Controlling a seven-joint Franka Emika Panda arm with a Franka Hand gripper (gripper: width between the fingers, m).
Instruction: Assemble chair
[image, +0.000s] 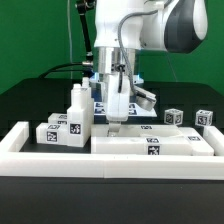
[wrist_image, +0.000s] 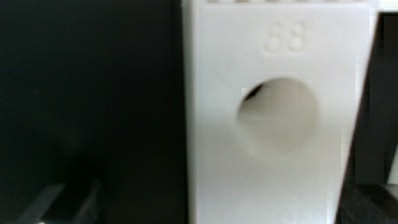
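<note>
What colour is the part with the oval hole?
The part is plain matte white; the wrist view shows it best.

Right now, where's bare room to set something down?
Bare table at the exterior view's left, behind the stacked parts, and behind the two cubes at its right. Crowded in the middle, around the gripper.

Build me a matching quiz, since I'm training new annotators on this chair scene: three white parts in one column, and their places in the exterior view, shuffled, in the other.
Parts:
1. rightmost small cube
2. long flat panel
3. upright post

Places:
A. standing, toward the exterior view's left
B. lying flat along the front rail
C. at the exterior view's far right

Pairs: 1-C; 2-B; 3-A
</note>
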